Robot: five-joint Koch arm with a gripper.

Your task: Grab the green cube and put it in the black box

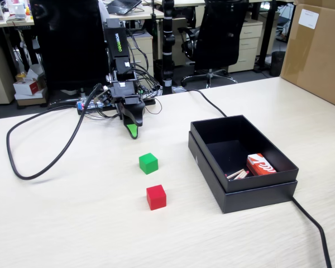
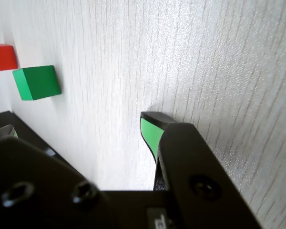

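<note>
Fixed view: arm folded low at far side of pale wood-grain table [image 1: 72,223], gripper [image 1: 133,132] pointing down, green tip at or just above the surface. Only one tip discernible here, jaws stacked one behind the other.

Wrist view: gripper [image 2: 150,131] seen as two green-faced fingers with black backing, tips near the tabletop [image 2: 205,57]. Second jaw made out at the left edge. Open or closed: open. Nothing visible between the jaws.

Green cube [image 1: 148,163] resting flat on table, in front of the gripper tip and apart from it, no contact. Same cube in wrist view [image 2: 36,82] at upper left, well clear of the fingers.

Red cube [image 1: 156,197] nearer the camera than the green one in the fixed view, close by but separated by a gap. In wrist view [image 2: 3,57] at left edge, partly cropped.

Black box [image 1: 243,192] to the right of both cubes in the fixed view, open top, stepped double rim. Inside, at near right corner: small red-and-white carton [image 1: 261,164] and some pale sticks [image 1: 238,174] beside it. No cube inside.

Black cable [image 1: 39,145] looping across table at left; another cable [image 1: 315,226] running from behind the box toward lower right.
</note>
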